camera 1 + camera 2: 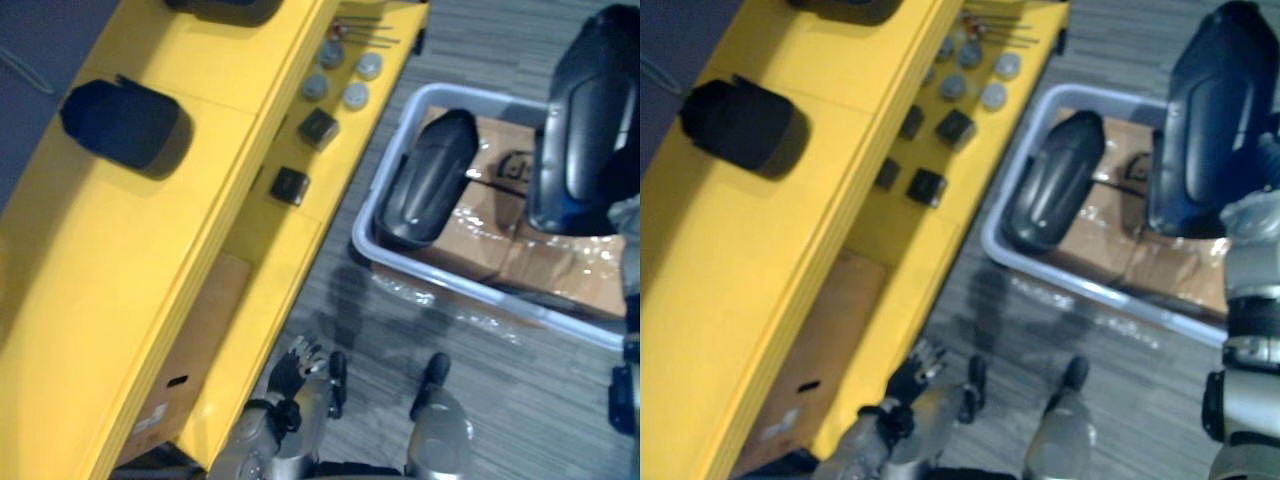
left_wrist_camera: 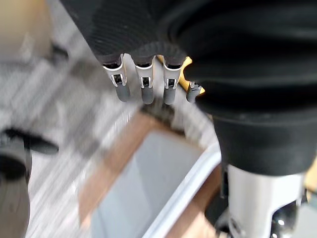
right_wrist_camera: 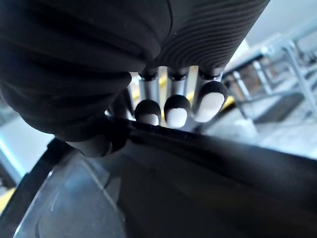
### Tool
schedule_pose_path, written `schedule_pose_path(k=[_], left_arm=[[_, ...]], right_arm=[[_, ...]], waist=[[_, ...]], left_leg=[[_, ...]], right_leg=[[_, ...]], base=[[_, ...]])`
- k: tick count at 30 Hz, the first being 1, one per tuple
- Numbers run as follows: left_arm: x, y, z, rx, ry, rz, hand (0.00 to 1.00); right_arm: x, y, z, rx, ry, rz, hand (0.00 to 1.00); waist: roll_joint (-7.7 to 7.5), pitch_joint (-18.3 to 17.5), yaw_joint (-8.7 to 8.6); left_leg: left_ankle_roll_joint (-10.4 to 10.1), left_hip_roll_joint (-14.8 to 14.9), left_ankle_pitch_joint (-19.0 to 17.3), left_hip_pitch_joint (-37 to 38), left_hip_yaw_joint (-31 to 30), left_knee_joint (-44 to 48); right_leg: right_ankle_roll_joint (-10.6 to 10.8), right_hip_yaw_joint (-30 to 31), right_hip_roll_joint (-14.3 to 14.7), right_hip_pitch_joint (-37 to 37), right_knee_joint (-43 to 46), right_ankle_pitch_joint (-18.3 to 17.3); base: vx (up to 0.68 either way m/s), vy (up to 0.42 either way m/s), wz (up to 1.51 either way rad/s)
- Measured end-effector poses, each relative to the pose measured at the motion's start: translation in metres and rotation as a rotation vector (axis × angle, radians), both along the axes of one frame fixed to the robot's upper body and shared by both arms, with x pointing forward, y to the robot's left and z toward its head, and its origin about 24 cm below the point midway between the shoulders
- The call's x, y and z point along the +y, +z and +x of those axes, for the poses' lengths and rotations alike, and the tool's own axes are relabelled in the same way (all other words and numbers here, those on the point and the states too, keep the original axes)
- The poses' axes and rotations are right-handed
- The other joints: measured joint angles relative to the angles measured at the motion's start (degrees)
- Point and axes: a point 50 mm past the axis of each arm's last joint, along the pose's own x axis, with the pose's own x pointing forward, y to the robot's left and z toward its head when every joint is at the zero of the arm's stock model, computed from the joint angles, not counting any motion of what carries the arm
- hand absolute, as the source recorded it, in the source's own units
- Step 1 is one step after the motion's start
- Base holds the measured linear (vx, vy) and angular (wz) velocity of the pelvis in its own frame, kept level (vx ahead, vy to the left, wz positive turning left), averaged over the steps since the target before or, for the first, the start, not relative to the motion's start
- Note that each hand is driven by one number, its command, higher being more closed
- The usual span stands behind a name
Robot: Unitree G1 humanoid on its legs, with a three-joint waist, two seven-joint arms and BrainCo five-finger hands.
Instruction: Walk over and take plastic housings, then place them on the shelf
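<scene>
My right hand [image 3: 176,106] has its fingers curled over the rim of a large black plastic housing [image 1: 585,120], which it holds up above the grey bin [image 1: 400,115]. A second black housing [image 1: 430,180] lies in that bin on brown cardboard. On top of the yellow shelf [image 1: 90,260] rests another black housing [image 1: 120,122], and one more housing [image 1: 225,8] sits at the far end. My left hand [image 1: 300,365] hangs low beside the shelf's front edge, fingers [image 2: 143,84] straight and empty.
The lower yellow ledge carries small dark blocks [image 1: 290,185], grey round discs [image 1: 355,95] and thin metal rods [image 1: 365,35]. A cardboard box [image 1: 190,370] stands under the shelf. Grey striped floor [image 1: 480,390] lies between shelf and bin.
</scene>
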Motion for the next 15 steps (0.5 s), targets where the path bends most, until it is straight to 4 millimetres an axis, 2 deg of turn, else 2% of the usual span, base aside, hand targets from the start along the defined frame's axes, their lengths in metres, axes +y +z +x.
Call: schedule_pose_path(k=[3, 5, 6, 8, 10, 13, 15], left_arm=[[-0.004, 0.009, 0.011, -0.029, -0.02, 0.033, 0.0], [-0.006, 0.02, 0.022, -0.077, -0.004, 0.039, 0.0], [-0.006, 0.023, 0.024, -0.086, -0.001, 0.04, 0.0], [-0.006, 0.039, 0.038, -0.147, 0.025, 0.018, 0.0], [-0.01, 0.055, 0.05, -0.212, 0.044, -0.004, 0.0], [-0.013, 0.074, 0.064, -0.294, 0.08, -0.035, 0.0], [-0.016, 0.097, 0.08, -0.386, 0.117, -0.038, 0.0]], right_arm=[[0.02, -0.01, 0.0, -0.039, 0.071, -0.028, 1.0], [0.039, -0.023, -0.001, -0.081, 0.143, -0.031, 1.0], [0.042, -0.024, -0.002, -0.084, 0.153, -0.031, 1.0], [0.06, -0.042, -0.003, -0.094, 0.216, -0.013, 1.0], [0.077, -0.058, -0.004, -0.1, 0.268, -0.013, 1.0], [0.095, -0.073, -0.006, -0.113, 0.323, -0.011, 1.0], [0.112, -0.083, -0.006, -0.12, 0.38, -0.013, 1.0]], waist=[[-0.39, -0.17, -0.45], [-1.71, -1.58, -0.69], [-2.0, -1.75, -0.72], [-4.23, -3.19, -0.81], [-5.38, -4.48, -1.12], [-5.88, -6.57, -1.94], [-6.03, -7.45, -2.01]], left_leg=[[-0.02, 0.56, 0.0, 2.23, 1.24, -0.92], [-0.38, 1.02, 0.21, 2.45, 1.78, -1.68], [-0.48, 1.08, 0.28, 2.54, 1.81, -1.88], [-0.89, 1.65, 0.53, 3.16, 2.5, -2.35], [-0.98, 1.85, 0.58, 4.86, 3.39, -3.0], [-1.02, 1.85, 0.6, 5.15, 3.83, -3.23], [-1.26, 1.96, 0.8, 5.54, 4.88, -3.51]], right_leg=[[-0.26, 1.12, 0.83, 1.75, -1.58, 0.68], [-0.52, 1.51, 1.54, 1.82, -2.95, 1.32], [-0.55, 1.56, 1.64, 1.83, -3.13, 1.4], [-0.86, 2.32, 2.02, 2.15, -4.0, 1.74], [-0.93, 2.77, 2.37, 3.55, -5.12, 2.18], [-0.94, 3.09, 2.56, 3.91, -6.16, 2.81], [-1.06, 4.22, 2.85, 4.0, -7.41, 3.96]], base=[[0.03, -0.002, -0.23], [0.01, -0.012, -0.2], [0.0, -0.021, -0.12], [-0.02, -0.002, -0.17], [-0.02, -0.003, -0.2], [-0.04, 0.01, -0.12], [-0.06, 0.011, -0.24]])
